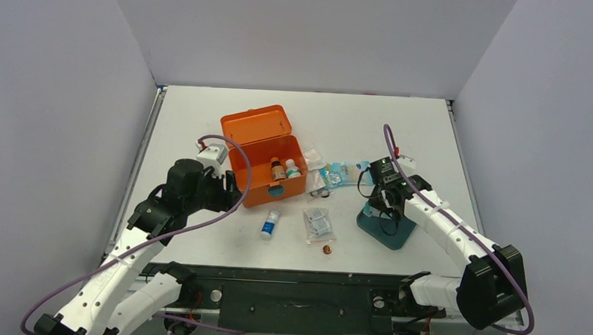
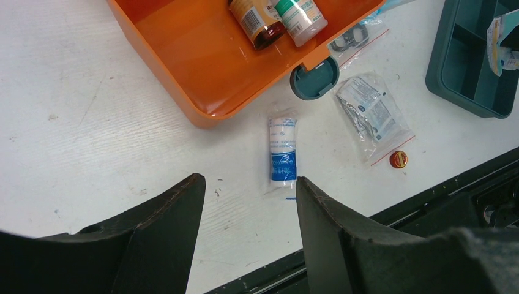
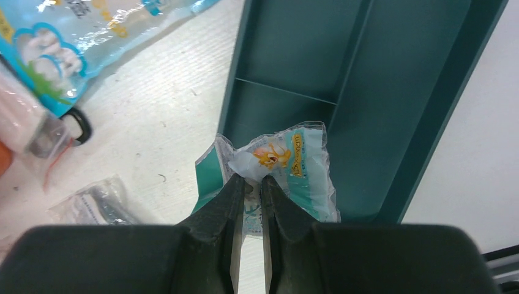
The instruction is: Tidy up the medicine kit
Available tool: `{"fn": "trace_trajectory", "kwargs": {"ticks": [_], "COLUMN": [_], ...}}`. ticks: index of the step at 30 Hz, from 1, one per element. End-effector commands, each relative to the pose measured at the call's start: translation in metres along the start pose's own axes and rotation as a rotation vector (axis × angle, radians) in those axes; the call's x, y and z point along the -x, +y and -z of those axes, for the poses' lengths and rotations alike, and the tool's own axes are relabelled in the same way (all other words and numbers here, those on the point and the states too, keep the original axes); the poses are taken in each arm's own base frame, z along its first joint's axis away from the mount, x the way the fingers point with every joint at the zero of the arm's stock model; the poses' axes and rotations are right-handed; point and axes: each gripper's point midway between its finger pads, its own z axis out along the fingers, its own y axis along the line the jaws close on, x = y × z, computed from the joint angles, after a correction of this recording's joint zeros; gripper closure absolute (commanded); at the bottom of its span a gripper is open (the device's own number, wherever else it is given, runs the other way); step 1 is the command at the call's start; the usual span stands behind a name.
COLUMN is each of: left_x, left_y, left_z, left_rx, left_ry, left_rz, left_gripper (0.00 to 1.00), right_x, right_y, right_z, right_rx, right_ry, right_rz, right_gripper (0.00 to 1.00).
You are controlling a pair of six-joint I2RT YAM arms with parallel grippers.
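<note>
The left arm reaches up from its base at the near edge and bends at the elbow. Its left gripper [image 1: 230, 189] is held high, just beside the left near corner of the orange rectangular plastic medicine kit [image 1: 264, 157]. The kit stands on the white table [image 1: 205, 111] with its lid tipped back. The right arm folds at a dark elbow near the right edge. Its forearm runs back toward the centre and carries the right gripper [image 1: 386, 204] over the teal divided plastic tray [image 1: 385, 230].

The left wrist view shows what the top view cannot: the left jaws are part open with only bare table between them. Just ahead of the gap, slightly toward the right finger, lies a white and blue wrapped gauze roll [image 2: 283, 150]. Beyond it is the kit's open tub, holding a brown bottle [image 2: 257, 18] and a white bottle with a green label [image 2: 300, 15]. The kit's round teal latch [image 2: 314, 78] hangs off its edge. Ahead and to the right of the jaws are a clear zip bag of packets [image 2: 370, 113] and a small red round cap [image 2: 398, 159].

The right wrist view shows the right jaws pressed nearly together, pinching a clear and teal plastic packet [image 3: 287, 162]. The packet hangs over the tray's compartments. Ahead and to the left of these jaws lies a blue and white printed bag [image 3: 79, 37].
</note>
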Motion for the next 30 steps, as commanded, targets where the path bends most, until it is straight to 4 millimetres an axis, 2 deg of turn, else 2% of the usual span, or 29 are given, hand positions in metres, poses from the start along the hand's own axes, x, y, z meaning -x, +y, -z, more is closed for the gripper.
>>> {"fn": "trace_trajectory", "kwargs": {"ticks": [1,9,14,24,30], "left_x": [0.012,0.011,0.010,0.010,0.009], "left_y": [-0.005,-0.006,-0.007,-0.008,-0.009], "left_z": [0.002,0.003,0.003,0.004,0.004], "left_rx": [-0.016,-0.015,-0.018,-0.018,-0.020], "left_ry": [-0.051,-0.053,-0.049,-0.051,-0.050], "left_rz": [-0.020,-0.024,-0.028,-0.033,-0.036], "left_gripper": [0.46,0.46,0.46,0.46,0.46], "right_x": [0.000,-0.007,-0.004,-0.006,-0.010], "right_y": [-0.001,-0.008,-0.004,-0.004,-0.011], "right_z": [-0.003,-0.020,-0.028,-0.046,-0.051], "right_rx": [0.017,-0.024,-0.023,-0.056,-0.082], "right_ry": [-0.019,-0.044,-0.063,-0.054,-0.058], "right_rz": [-0.054,-0.207,-0.282,-0.356,-0.371], "right_gripper": [1.00,1.00,1.00,1.00,1.00]}}
